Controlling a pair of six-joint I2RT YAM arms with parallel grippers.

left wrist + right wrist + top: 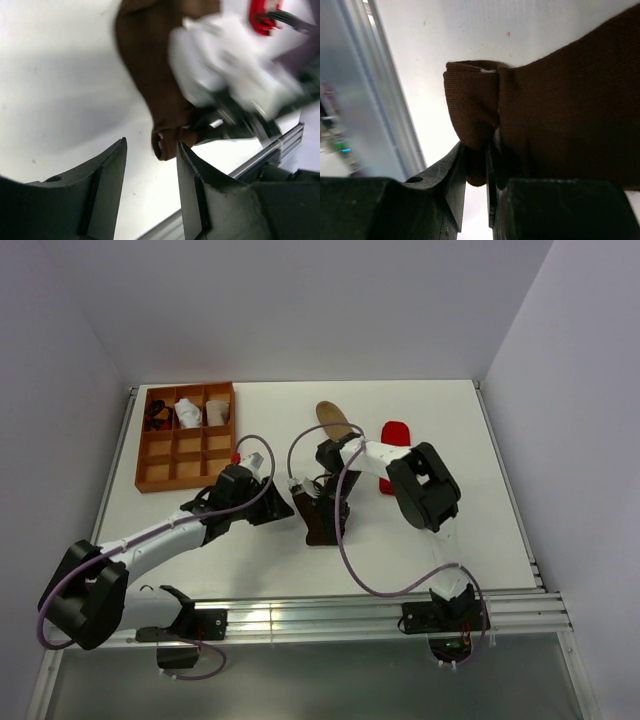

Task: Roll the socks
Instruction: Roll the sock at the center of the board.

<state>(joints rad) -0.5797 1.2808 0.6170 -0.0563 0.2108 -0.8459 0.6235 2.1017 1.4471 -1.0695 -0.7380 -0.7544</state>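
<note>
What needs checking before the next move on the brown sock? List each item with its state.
1. Right hand shut on the brown sock: ok.
2. Left hand open, holding nothing: ok.
3. Sock's folded end just ahead of the left hand: ok.
4. Roll finished: not ok, only the end is folded.
5. Tan sock clear of the right arm: cannot tell, the arm overlaps it in the top view.

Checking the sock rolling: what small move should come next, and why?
Probably the right gripper should roll the pinched end of the dark brown sock further: its jaws are shut on that folded end, most of the sock lies unrolled, and the left gripper stands open, empty.
</note>
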